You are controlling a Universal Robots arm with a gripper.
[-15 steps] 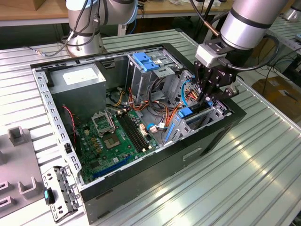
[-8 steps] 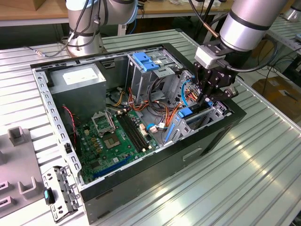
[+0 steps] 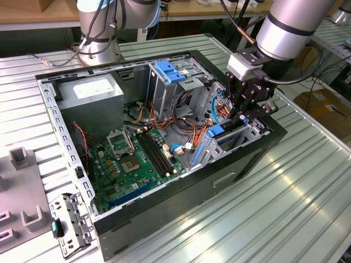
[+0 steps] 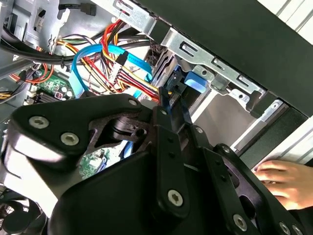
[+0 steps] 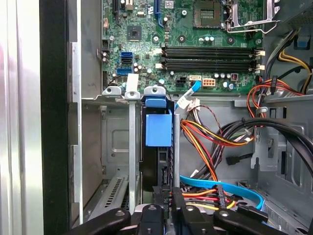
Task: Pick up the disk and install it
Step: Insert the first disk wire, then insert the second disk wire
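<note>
The disk (image 5: 157,147) stands on edge in a narrow metal bay at the front corner of the open computer case (image 3: 181,205), its blue plastic rail end (image 5: 159,128) facing up along the slot. The tool (image 5: 166,203) sits right at the disk's near end, its black fingers (image 5: 160,198) drawn close together on the thin edge, pinching it; in the exterior view the tool (image 3: 241,112) hangs low over that same bay. The bay walls are bare stamped sheet steel with slots and rounded tabs. Beside the disk, a bundle of red, orange and yellow wires (image 5: 205,142) and a flat blue data cable (image 5: 220,188) crowd the space next to the slot. The green motherboard (image 3: 137,159) lies flat in the case, with black memory slots. A grey power-supply box (image 3: 90,93) fills the far corner, and a metal cage with a blue plastic top (image 3: 170,74) stands near it. A person's hand (image 4: 286,178) rests just outside the case wall. The case lies on a ribbed aluminium counter (image 3: 285,208).
</note>
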